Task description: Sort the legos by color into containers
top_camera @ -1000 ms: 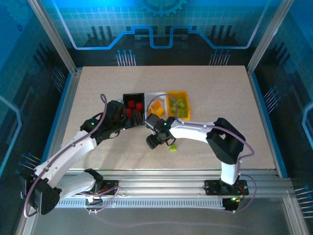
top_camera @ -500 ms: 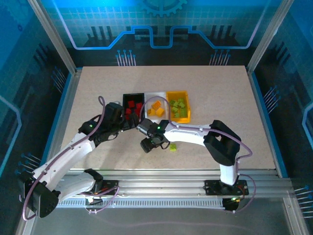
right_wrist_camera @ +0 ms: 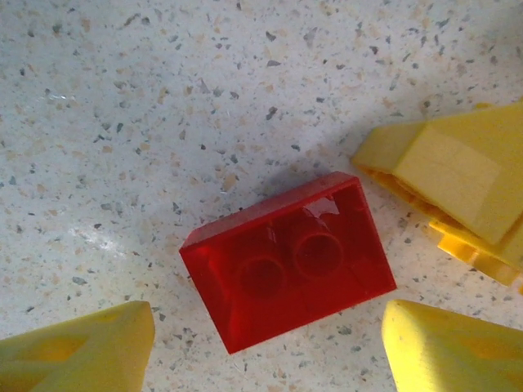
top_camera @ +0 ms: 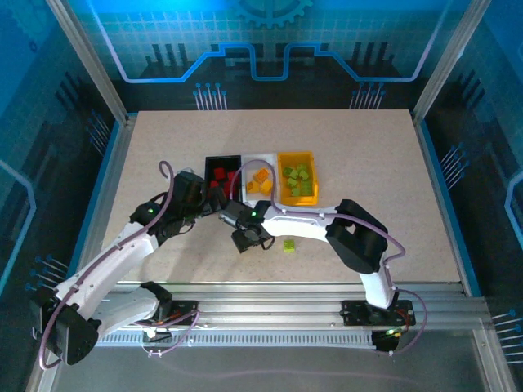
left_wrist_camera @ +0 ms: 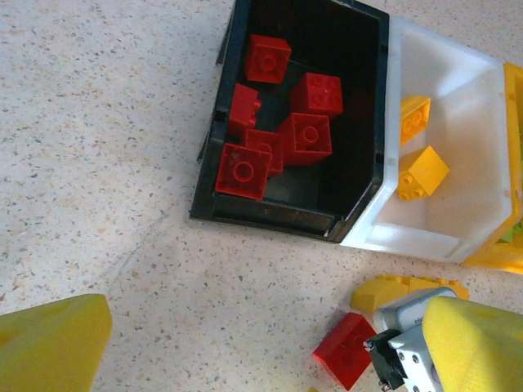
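The right gripper [right_wrist_camera: 270, 359] has swung left, away from the stray green lego [top_camera: 289, 245]. Its fingers now stand apart over a red brick [right_wrist_camera: 288, 261] (on the table just near the black bin [left_wrist_camera: 270, 214]), so red looks next. The left gripper [left_wrist_camera: 261, 351] hovers, fingers apart too.

Three bins [top_camera: 282, 171] in a row on the tabletop [top_camera: 368, 163] hold bricks [left_wrist_camera: 306, 135]. A loose brick [right_wrist_camera: 286, 261] lies before the middle bin [left_wrist_camera: 458, 106], another brick [top_camera: 289, 245] nearer the near edge.
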Available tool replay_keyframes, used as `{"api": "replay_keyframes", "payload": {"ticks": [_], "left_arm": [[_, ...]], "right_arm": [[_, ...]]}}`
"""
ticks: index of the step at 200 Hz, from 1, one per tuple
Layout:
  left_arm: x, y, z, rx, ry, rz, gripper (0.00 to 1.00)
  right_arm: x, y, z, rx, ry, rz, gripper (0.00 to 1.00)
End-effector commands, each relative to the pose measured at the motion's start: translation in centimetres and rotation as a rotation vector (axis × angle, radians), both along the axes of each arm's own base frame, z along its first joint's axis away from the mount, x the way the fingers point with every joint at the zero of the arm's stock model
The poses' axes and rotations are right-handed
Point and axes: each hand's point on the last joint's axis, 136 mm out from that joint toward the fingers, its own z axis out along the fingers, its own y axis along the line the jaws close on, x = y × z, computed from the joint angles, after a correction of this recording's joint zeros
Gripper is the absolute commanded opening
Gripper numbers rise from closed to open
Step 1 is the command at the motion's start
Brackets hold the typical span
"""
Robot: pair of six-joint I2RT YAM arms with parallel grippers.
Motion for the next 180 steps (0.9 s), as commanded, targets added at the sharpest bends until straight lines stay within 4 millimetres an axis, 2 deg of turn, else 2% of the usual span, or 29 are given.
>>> {"api": "replay_keyframes", "payload": {"ticks": [1, 36, 55, 116, 158, 180], "left_arm": [[-1.1, -1.6, -0.8, -0.027, 0.034, -0.095, 0.99], [-1.1, -1.5, -0.7, -0.032, 0.026, -0.094, 0.99], [-1.1, -1.3, -0.5, -0.032, 0.022, -0.092, 0.99], [-1.4, -0.7, 0.1, -0.039, 0.008, -0.087, 0.99], [-1.5, -0.5, 0.0, -0.038, 0.012, -0.084, 0.99], [-1.5, -0.6, 0.1, -0.042, 0.014, -0.088, 0.99]], "right_arm": [[0.0, 3.0, 0.0, 0.070, 0.006, 0.036, 0.73], [-1.9, 6.4, 0.5, 0.174, 0.032, 0.189, 0.72], [-2.0, 6.8, 1.1, 0.192, 0.016, 0.210, 0.73], [0.2, 2.1, 1.1, 0.069, -0.045, 0.001, 0.77], [1.9, 2.5, 0.8, 0.045, -0.061, -0.012, 0.78], [2.7, 1.9, 0.4, 0.004, -0.078, -0.044, 0.79]]}}
